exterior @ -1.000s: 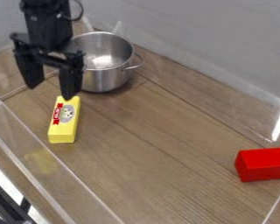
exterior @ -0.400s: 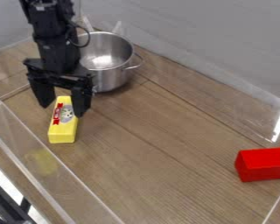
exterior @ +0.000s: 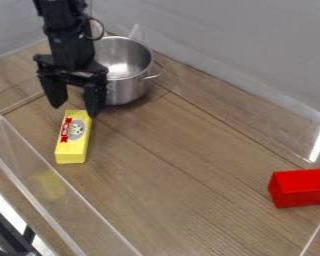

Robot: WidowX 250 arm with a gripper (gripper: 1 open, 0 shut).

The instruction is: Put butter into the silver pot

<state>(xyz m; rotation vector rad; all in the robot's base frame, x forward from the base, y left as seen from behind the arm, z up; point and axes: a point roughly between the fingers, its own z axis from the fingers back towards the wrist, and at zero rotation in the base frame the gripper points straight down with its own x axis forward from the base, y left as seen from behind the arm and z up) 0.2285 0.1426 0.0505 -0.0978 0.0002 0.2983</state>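
The butter (exterior: pixel 73 137) is a yellow stick with a red-and-white label, lying on the wooden table at the left. The silver pot (exterior: pixel 116 68) stands upright behind it, at the back left. My gripper (exterior: pixel 69 97) hangs open and empty just above and behind the butter, in front of the pot. Its two dark fingers (exterior: pixel 91 96) point down and stand apart, clear of the butter. The arm hides part of the pot's left side.
A red rectangular block (exterior: pixel 300 187) lies at the right front. Clear plastic walls (exterior: pixel 16 160) edge the table at the left and front, and another at the right (exterior: pixel 316 135).
My gripper dropped down over the butter's far end, then rose again and moved slightly back toward the pot. The butter stays where it was, not held.
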